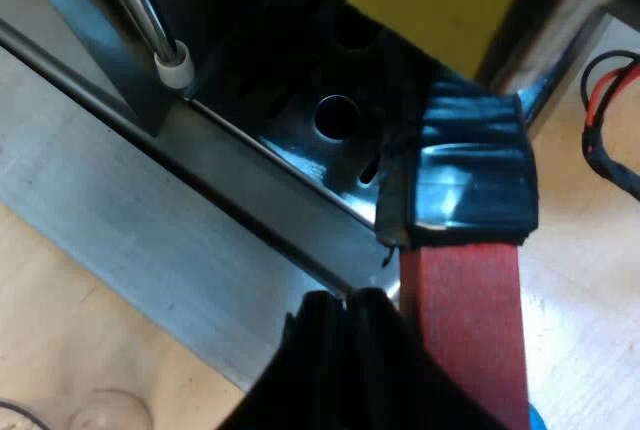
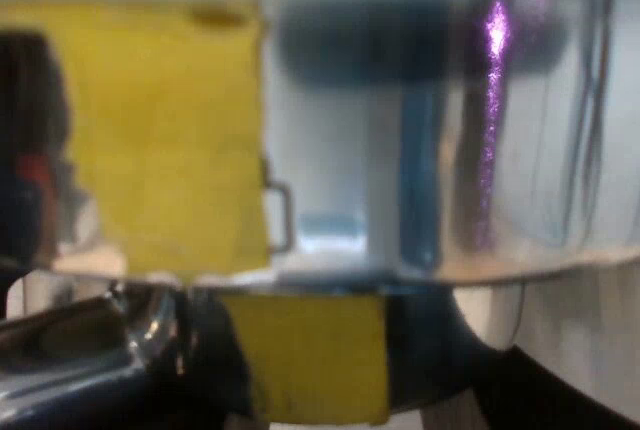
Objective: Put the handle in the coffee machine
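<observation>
Handle: black-taped, red-ended, at the machine's front over the drip tray.
Left gripper: jaws closed together, empty, just beside the red end, probably to nudge it sideways into lock.
Right gripper: close to the machine's shiny front; open or closed, cannot tell.
Surface: pale wood bench under the machine's steel base.

the handle runs off the edge at its red end, its far end lost in shadow under the espresso machine. the left gripper is cut off. a clear glass barely shows. in the right wrist view a blue shape cannot be identified.
</observation>
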Robot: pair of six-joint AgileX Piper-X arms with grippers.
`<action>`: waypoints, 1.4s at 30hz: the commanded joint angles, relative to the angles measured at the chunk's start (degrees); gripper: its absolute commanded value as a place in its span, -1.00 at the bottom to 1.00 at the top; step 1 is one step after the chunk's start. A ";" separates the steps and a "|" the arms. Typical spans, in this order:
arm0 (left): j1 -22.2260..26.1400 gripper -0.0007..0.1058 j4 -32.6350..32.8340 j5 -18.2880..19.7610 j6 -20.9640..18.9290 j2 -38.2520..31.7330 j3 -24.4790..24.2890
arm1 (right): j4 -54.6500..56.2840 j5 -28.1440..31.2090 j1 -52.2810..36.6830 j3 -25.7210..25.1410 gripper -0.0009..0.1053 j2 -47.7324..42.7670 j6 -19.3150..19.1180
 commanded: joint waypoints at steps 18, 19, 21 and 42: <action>-0.67 -0.97 4.28 1.49 1.16 -3.57 -4.61 | -3.98 -2.18 0.06 -1.21 -0.28 -15.75 0.26; -0.67 -0.97 4.14 0.03 1.16 -3.57 -5.29 | -3.98 -2.18 0.06 -1.21 -0.28 -15.88 0.33; -0.67 -0.97 4.16 -0.60 1.16 -3.57 -6.15 | -3.98 -2.28 0.06 -1.21 -0.28 -16.26 0.30; 2.18 -0.97 -3.11 -3.75 -3.04 -0.54 -6.96 | -2.98 -3.62 0.18 -1.21 -0.28 -20.30 0.30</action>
